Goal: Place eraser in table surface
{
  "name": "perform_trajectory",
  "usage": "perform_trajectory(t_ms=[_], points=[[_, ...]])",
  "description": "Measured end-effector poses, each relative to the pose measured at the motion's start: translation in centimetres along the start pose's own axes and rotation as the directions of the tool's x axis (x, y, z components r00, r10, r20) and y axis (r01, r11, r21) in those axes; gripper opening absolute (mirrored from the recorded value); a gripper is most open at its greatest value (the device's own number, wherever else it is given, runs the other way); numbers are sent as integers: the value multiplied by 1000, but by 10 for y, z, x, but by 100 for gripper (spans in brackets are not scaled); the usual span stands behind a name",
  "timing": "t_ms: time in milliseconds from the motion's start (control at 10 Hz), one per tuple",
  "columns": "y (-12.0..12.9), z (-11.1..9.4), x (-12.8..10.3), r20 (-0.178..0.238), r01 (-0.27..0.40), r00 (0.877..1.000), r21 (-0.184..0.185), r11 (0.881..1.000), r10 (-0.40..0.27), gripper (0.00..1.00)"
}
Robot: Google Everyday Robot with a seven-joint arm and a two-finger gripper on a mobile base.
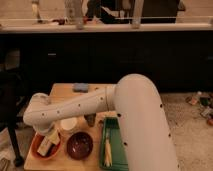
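The eraser (50,141) is a small pale block with a dark side. It sits tilted in an orange bowl (35,150) at the front left of the light tan wooden table surface (60,92). My gripper (46,136) is at the end of the white arm, which reaches across the table from the right. The gripper hangs down over the orange bowl, right at the eraser and partly hidden by the arm's wrist. I cannot tell whether it touches the eraser.
A dark red bowl (80,145) stands right of the orange one. A white cup (68,123) and a small grey cup (90,120) stand behind it. A green tray (116,135) with a yellowish item lies at the right. A flat blue pad (80,87) lies at the back.
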State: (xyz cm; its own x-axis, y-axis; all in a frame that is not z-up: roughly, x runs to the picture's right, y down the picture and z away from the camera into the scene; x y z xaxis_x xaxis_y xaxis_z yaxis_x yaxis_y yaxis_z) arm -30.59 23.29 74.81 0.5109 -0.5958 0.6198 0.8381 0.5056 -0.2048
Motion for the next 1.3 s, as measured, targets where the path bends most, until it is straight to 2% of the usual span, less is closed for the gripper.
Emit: perform_trajectory(t_ms=[300, 700, 800, 1000, 1300], points=[[0, 1, -1, 2, 1, 1000, 1, 1000, -1, 80], [1, 13, -1, 1, -3, 1000, 19, 1000, 3, 80], [0, 13, -2, -5, 1, 1000, 22, 1000, -1, 75], [-2, 13, -5, -14, 16, 1000, 24, 1000, -16, 58], [-5, 9, -7, -22, 30, 999, 35, 999, -29, 24]])
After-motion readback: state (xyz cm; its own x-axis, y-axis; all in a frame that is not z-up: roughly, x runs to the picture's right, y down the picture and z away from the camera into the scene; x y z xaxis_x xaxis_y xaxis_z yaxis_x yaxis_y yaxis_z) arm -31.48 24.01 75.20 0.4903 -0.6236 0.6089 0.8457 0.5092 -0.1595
